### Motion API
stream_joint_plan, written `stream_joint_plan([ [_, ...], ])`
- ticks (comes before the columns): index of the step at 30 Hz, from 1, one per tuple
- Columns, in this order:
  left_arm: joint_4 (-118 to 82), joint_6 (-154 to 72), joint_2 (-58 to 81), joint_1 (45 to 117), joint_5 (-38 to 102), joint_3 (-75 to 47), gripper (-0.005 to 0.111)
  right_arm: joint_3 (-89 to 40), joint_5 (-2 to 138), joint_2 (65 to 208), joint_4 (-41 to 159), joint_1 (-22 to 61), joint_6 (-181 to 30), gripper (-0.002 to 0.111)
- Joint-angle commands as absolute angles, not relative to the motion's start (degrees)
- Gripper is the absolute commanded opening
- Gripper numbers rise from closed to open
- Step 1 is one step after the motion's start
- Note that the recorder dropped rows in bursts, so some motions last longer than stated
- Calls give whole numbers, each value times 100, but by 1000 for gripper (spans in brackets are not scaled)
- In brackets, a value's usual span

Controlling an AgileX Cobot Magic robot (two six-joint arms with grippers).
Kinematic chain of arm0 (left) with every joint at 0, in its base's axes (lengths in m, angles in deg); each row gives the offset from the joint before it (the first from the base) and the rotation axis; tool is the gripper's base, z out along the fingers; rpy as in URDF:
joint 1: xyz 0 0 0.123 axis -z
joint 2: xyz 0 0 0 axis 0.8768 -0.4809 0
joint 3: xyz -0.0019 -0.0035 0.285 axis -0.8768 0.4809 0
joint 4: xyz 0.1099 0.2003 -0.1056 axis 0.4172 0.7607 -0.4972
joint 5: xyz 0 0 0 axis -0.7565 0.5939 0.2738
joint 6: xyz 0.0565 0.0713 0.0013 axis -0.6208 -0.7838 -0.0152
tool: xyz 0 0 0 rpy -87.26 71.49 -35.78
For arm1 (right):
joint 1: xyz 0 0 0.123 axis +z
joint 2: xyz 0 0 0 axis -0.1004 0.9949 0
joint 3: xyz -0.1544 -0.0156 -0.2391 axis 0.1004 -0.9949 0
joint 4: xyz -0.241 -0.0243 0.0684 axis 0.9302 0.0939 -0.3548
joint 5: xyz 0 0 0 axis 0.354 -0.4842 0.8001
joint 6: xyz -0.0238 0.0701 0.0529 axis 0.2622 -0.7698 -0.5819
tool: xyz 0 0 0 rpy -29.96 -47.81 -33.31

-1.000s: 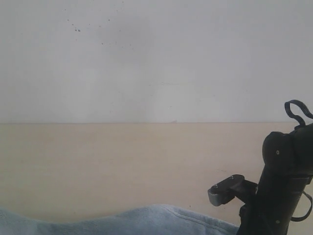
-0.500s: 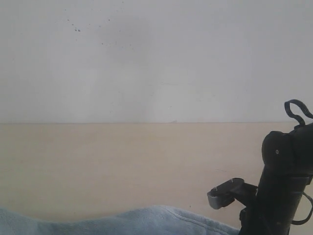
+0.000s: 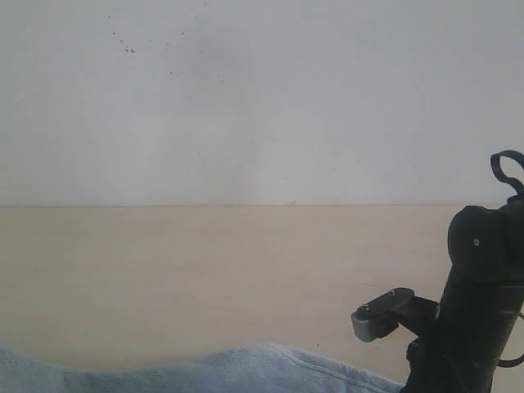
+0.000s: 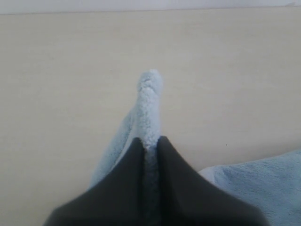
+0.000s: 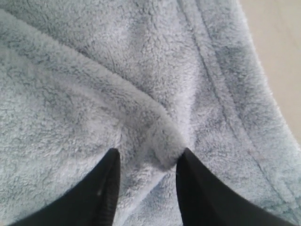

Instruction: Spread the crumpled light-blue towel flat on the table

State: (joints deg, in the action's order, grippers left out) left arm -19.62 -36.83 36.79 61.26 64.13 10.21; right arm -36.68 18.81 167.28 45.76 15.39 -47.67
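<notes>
The pale light-blue towel [image 3: 246,370] lies along the near edge of the beige table [image 3: 205,278] in the exterior view. My left gripper [image 4: 149,142] is shut on a narrow pinched ridge of the towel [image 4: 149,96], which sticks out past the fingertips above the bare table [image 4: 225,70]. My right gripper [image 5: 148,162] is open right over the towel [image 5: 84,84]; a raised fold [image 5: 162,141] sits between its fingers, touching one of them. The hemmed edge [image 5: 225,103] runs beside that fold. Neither gripper's fingers show in the exterior view.
The right arm's black body [image 3: 479,327] stands at the right edge of the exterior view, its wrist camera mount [image 3: 378,315] jutting left. A white wall [image 3: 246,98] meets the table at the back. Bare tabletop [image 5: 282,37] shows beyond the hem.
The right arm has shifted slightly to the right in the exterior view. The towel's visible edge has not moved.
</notes>
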Motion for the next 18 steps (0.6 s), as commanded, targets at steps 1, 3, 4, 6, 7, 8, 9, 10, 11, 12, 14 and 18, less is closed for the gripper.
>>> stream_joint_plan([
  [1,-2010,-3701,3698,6147,6313,1057,4,-3675,1833,16659,4596,1548,-4750,38],
  [3,-2010,-3701,3698,6147,6303,1057,4,-3675,1875,16659,4596,1548,-4750,36],
  [4,-2010,-3701,3698,6147,6303,1057,4,-3675,1887,16659,4596,1548,-4739,34],
  [6,-2010,-3701,3698,6147,6293,1057,4,-3675,1912,16659,4596,1548,-4709,28],
  [7,-2010,-3701,3698,6147,6293,1057,4,-3675,1937,16659,4596,1548,-4709,26],
  [8,-2010,-3701,3698,6147,6293,1057,4,-3675,1953,16659,4596,1548,-4690,24],
  [9,-2010,-3701,3698,6147,6293,1057,4,-3675,1953,16659,4596,1548,-4660,22],
  [10,-2010,-3701,3698,6147,6293,1057,4,-3675,1953,16659,4596,1548,-4585,20],
  [11,-2010,-3701,3698,6147,6293,1057,4,-3675,1953,16659,4596,1548,-4510,18],
  [12,-2010,-3701,3698,6147,6293,1057,4,-3675,1940,16659,4596,1548,-4428,15],
  [14,-2010,-3701,3698,6147,6293,1057,4,-3675,1885,16659,4596,1548,-4390,9],
  [18,-2010,-3701,3698,6147,6293,1057,4,-3675,1797,16647,4609,1548,-4380,0],
])
